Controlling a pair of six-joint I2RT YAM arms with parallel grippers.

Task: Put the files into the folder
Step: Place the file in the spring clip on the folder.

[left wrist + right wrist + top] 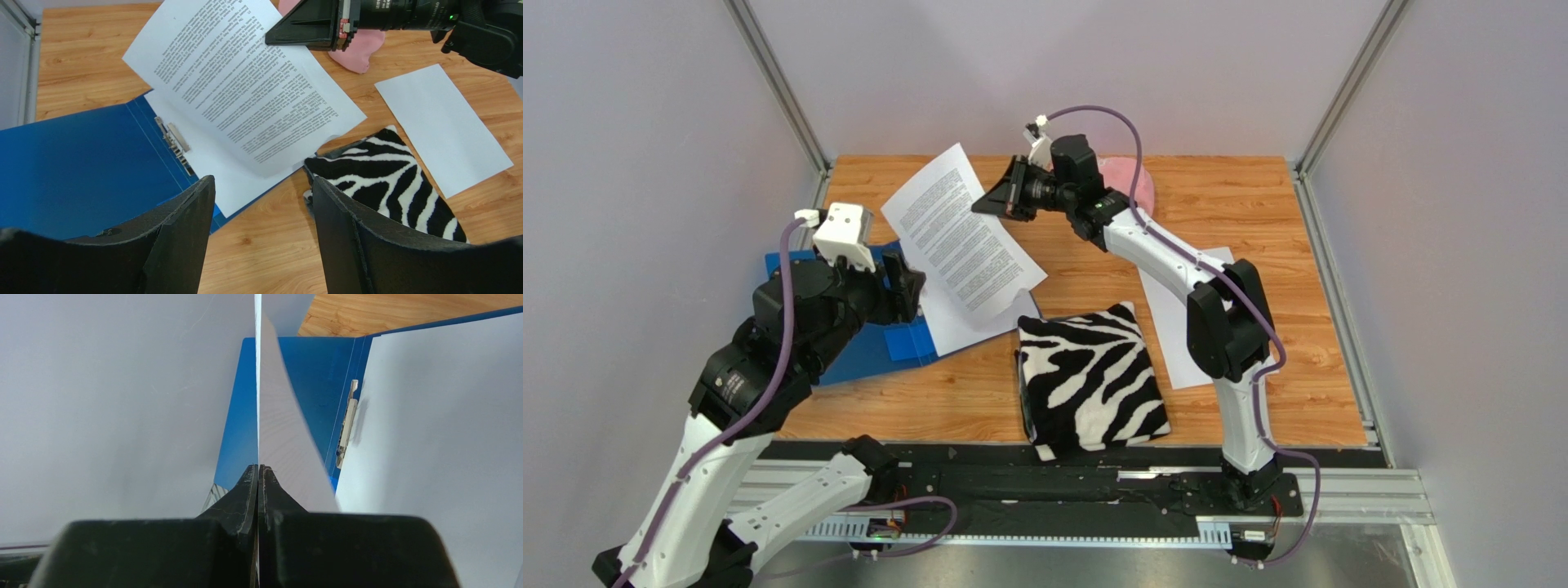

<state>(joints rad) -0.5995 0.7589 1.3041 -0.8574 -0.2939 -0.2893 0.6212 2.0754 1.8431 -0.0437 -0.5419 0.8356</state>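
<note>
Progress sits partway: the flat royal-blue folder (73, 165) lies open at the left of the table (1259, 208), with one white sheet (215, 168) inside. The right claw (258, 473), pressed together, pinches a printed white paper sheet (959, 239) above it. The left claw (261, 184) hangs spread and empty. Another blank-looking sheet (442, 128) waits beside the zebra-striped cloth (1090, 380).

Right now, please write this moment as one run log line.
right pincer: shut on printed sheet, raised over open folder | left pincer: open, empty | second sheet: lying in folder | third sheet: on table
</note>
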